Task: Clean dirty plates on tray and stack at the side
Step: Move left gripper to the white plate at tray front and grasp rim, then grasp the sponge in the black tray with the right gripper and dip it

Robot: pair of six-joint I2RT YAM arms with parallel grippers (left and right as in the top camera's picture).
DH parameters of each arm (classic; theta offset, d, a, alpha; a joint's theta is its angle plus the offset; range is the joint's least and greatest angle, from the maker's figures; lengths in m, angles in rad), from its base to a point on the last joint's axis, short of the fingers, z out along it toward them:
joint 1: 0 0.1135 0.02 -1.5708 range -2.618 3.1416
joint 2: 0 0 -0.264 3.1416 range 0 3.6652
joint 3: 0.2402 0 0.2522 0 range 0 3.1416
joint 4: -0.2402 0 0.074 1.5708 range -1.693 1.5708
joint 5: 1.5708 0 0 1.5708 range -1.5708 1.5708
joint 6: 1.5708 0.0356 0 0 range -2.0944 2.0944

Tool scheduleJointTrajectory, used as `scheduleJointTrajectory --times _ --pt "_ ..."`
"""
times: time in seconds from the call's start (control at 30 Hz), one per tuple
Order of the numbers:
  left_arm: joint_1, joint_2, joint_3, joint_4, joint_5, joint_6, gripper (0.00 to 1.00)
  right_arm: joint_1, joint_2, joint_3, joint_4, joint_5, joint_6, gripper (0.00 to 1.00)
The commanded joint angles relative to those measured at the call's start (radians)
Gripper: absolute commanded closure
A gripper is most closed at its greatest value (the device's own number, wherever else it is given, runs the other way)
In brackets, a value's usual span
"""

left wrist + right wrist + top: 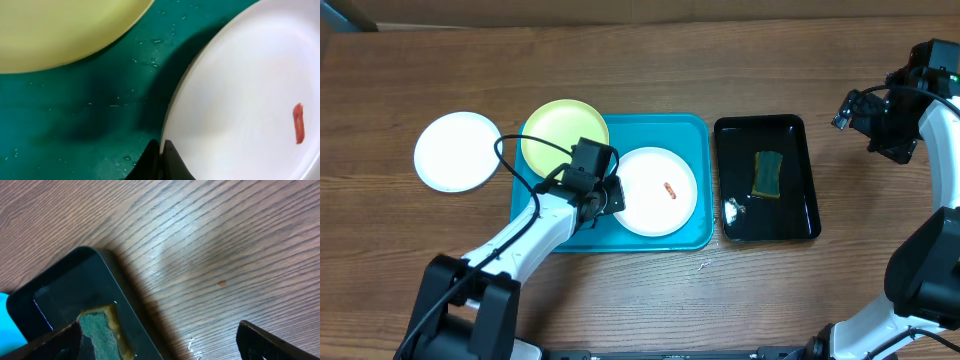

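Note:
A white plate point(658, 190) with an orange-brown smear point(669, 189) lies on the turquoise tray point(696, 128). A pale yellow-green plate point(563, 135) rests on the tray's far left corner. A second white plate point(457, 150) lies on the table left of the tray. My left gripper point(613, 193) is shut on the left rim of the dirty white plate point(240, 100), one finger on each side of the rim point(162, 150). The smear point(298, 122) and the yellow-green plate point(60, 30) also show there. My right gripper point(853, 108) hangs open and empty at the far right point(160, 342).
A glossy black tray point(767, 125) with a green-and-yellow sponge point(767, 173) stands right of the turquoise tray. In the right wrist view its corner point(60, 295) and the sponge point(97, 325) show below the open fingers. Water droplets lie on the turquoise tray point(75, 110).

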Motion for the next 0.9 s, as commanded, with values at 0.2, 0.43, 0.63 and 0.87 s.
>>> scheduleJointTrajectory --times 0.2,0.43,0.63,0.87 --pt "-0.004 0.076 -0.004 0.027 -0.034 0.041 0.69 -0.003 -0.027 0.023 0.005 -0.002 0.003 0.0" --pt "-0.005 0.077 -0.004 0.04 -0.034 0.063 0.67 -0.003 -0.027 0.023 0.04 -0.002 0.003 0.0" --pt "-0.004 0.077 -0.004 0.042 -0.034 0.063 0.91 -0.003 -0.027 0.023 0.058 -0.063 0.007 0.0" --pt "0.01 0.077 -0.004 0.041 -0.035 0.062 0.96 0.021 -0.027 0.023 -0.044 -0.237 -0.033 0.0"
